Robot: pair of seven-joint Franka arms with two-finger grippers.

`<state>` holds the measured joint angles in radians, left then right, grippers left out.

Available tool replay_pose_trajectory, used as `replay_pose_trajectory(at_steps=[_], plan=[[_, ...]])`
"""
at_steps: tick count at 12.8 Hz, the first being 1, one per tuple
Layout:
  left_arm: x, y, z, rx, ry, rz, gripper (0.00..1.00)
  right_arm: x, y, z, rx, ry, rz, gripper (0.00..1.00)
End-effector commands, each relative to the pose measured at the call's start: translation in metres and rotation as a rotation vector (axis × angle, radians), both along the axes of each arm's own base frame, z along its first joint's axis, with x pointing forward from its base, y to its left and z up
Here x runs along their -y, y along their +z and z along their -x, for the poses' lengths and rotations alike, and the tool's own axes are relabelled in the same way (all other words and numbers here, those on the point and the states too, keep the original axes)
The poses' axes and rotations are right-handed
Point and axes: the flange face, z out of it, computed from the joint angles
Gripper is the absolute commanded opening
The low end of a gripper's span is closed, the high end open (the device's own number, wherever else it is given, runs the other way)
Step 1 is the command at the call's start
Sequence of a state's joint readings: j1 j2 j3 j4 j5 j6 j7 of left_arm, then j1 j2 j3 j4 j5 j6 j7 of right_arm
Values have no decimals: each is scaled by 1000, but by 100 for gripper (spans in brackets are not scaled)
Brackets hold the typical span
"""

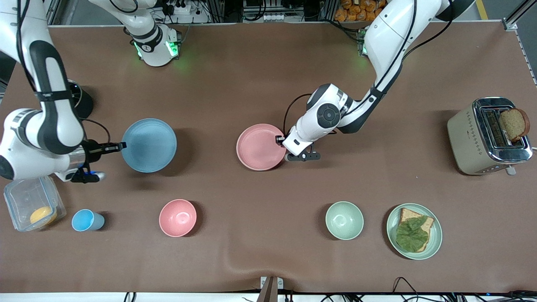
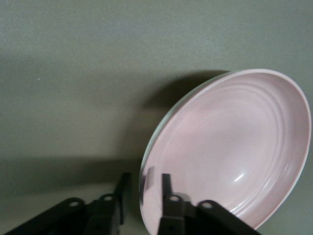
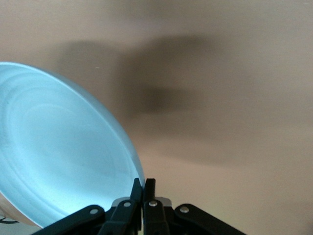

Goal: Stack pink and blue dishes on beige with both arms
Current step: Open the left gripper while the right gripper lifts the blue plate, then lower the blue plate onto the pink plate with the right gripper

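We are looking at the right gripper pinching the rim of the blue plate, its two fingers pressed tight together on the edge in the right wrist view. The blue plate is casting a shadow on the brown table beneath it, so it is hanging above the surface toward the right arm's end.

We are seeing the left gripper at the rim of the pink plate, near the middle of the table. In the left wrist view its fingers are standing apart, one on each side of the rim of the pink plate, with a gap showing on the outer side, so the grip is loosened rather than clamped. Whether the pink plate is resting flat or tilting we cannot tell for sure.

No beige plate is showing in any view.

Nearer the front camera we are finding a clear box, a blue cup, a pink bowl, a green bowl and a green plate carrying toast. A toaster is standing toward the left arm's end.
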<state>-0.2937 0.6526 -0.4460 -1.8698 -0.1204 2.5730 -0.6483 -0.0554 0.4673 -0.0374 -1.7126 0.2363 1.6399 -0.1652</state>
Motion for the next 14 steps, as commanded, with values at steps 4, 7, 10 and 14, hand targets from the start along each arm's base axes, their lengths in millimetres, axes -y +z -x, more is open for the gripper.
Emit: replay_pose_trajectory(at_steps=[4,7,10,14], plan=[[-39,87,-39,117,11,-68,100,-120,5,-3,-52,-62,10,0],[-112,167,-74,213,74,-145,100,-193,-3,3,-80,-66,5,0],[-175,225,-90,337,30,-285,100,-257,-25,13,-98,-97,-4,0],[-221,302,-97,337,64,-369,100,-330,-48,28,-84,-146,9,0]])
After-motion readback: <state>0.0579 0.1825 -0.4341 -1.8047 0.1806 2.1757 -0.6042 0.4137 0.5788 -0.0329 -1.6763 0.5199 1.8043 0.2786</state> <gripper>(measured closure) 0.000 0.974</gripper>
